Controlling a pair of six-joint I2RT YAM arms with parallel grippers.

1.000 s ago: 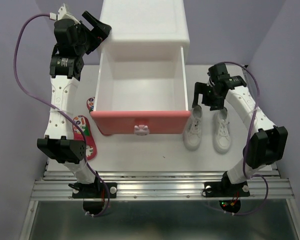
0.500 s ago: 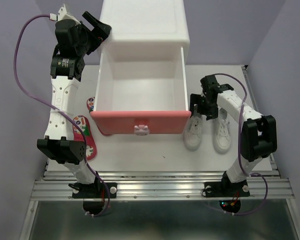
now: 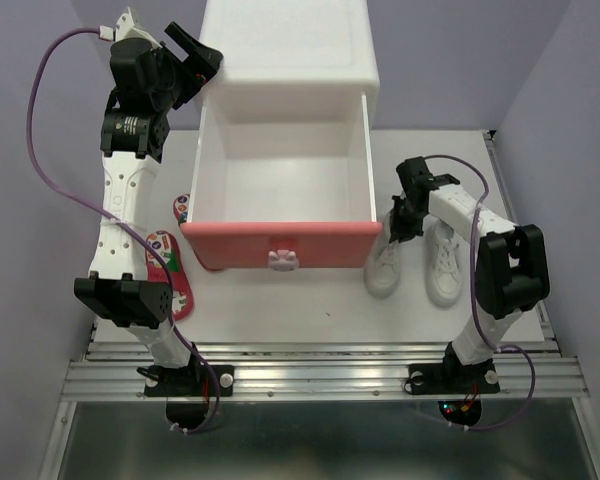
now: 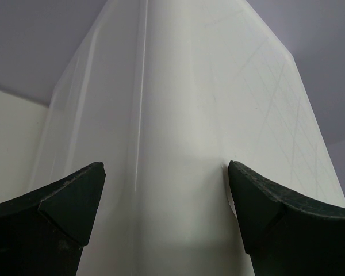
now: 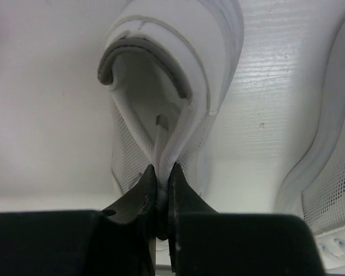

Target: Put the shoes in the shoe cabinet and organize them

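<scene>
Left gripper [image 3: 195, 52]: black wedge-shaped fingers spread wide, astride the front left corner of the shoe cabinet [image 3: 290, 45]; holds nothing; contact with the wall cannot be told.
Red sandals [image 3: 165, 255]: flat, printed insoles, lying on the table [image 3: 330, 310] left of the drawer, partly hidden under the left arm.
Shoe cabinet: smooth white plastic box at the table's middle.
Upper drawer [image 3: 230, 250]: pulled out, white inside, pink front, white bunny knob [image 3: 282, 260].
Right gripper [image 3: 400, 225]: jaws pinched tight on the soft rim of the near sneaker's opening.
Near sneaker [image 3: 385, 270]: white, mesh-lined, just right of the drawer front.
Far sneaker [image 3: 443, 265]: white, lace-up, beside its mate.
</scene>
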